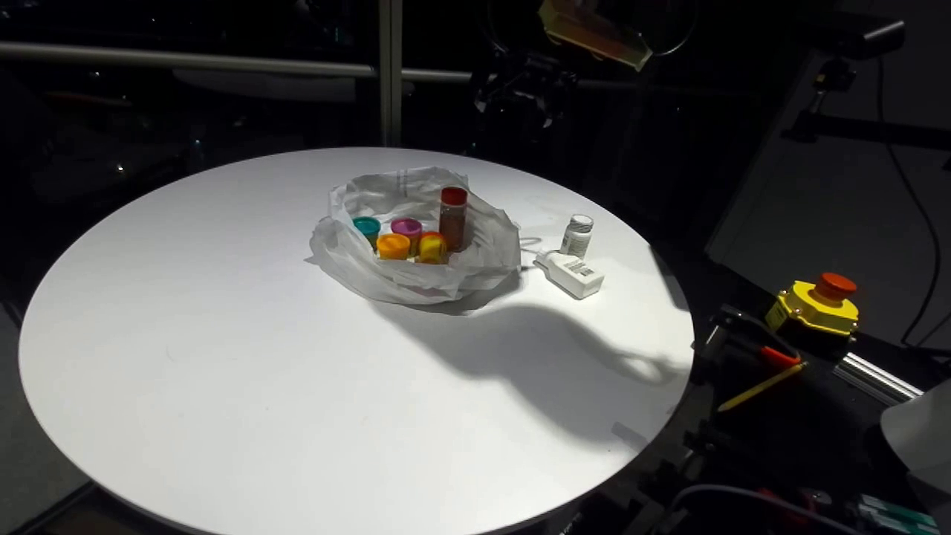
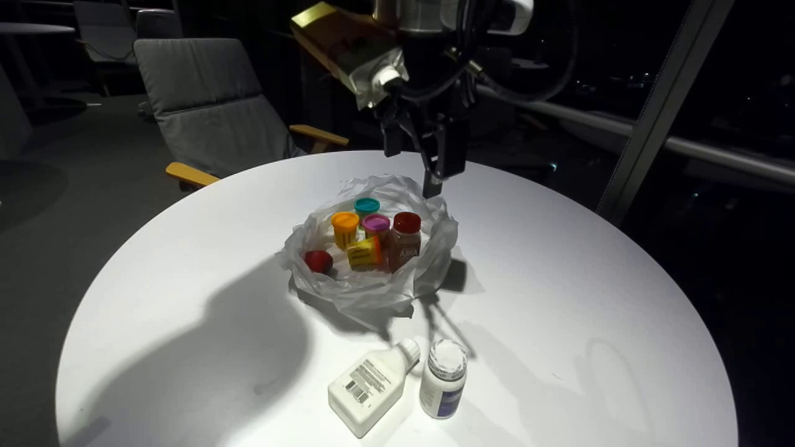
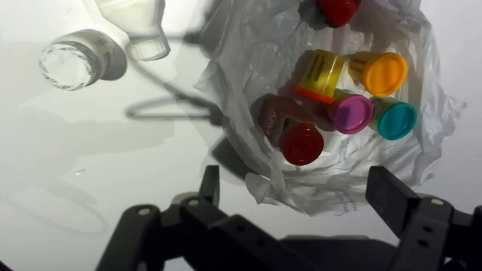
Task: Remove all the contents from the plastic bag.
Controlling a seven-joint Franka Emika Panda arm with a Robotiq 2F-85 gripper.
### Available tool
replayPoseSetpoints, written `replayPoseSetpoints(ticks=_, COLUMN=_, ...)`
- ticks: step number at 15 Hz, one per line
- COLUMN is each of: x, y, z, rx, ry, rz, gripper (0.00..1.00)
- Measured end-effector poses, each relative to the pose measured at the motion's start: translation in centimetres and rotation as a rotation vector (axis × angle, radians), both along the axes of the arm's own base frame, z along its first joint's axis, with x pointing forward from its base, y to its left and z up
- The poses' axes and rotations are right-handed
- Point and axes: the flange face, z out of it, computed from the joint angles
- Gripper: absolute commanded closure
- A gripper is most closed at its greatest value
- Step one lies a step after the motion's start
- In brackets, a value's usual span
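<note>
A crumpled white plastic bag (image 1: 356,264) lies open on the round table; it also shows in the wrist view (image 3: 241,75). Inside stands a red-capped jar (image 2: 405,245), with upright tubs with orange (image 2: 345,230), teal (image 2: 366,206) and purple (image 2: 376,225) lids. A yellow tub with a red-orange lid (image 2: 364,253) lies tilted against the jar. A small red round object (image 2: 318,261) sits at one side of the bag, hidden in an exterior view. My gripper (image 3: 293,177) is open and empty, above the bag's edge nearest the red-capped jar, touching nothing.
A white bottle (image 2: 369,385) lies on its side outside the bag, beside an upright white pill bottle (image 2: 443,379). A grey chair (image 2: 205,105) stands behind the round white table (image 1: 223,386). A yellow box with a red button (image 1: 817,305) is off the table.
</note>
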Motion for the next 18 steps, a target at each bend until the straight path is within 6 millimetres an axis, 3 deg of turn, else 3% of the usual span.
replayPoseSetpoints(ticks=8, x=5.7, y=0.3, z=-6.3, rx=0.059, ry=0.167, rz=-0.056, gripper=0.00)
replayPoseSetpoints(ticks=17, x=9.9, y=0.7, z=-9.6, rx=0.118, ry=0.289, rz=-0.116, gripper=0.00)
replayPoseSetpoints(ticks=18, x=10.2, y=0.8, z=-9.9, rx=0.127, ry=0.298, rz=-0.119, gripper=0.25)
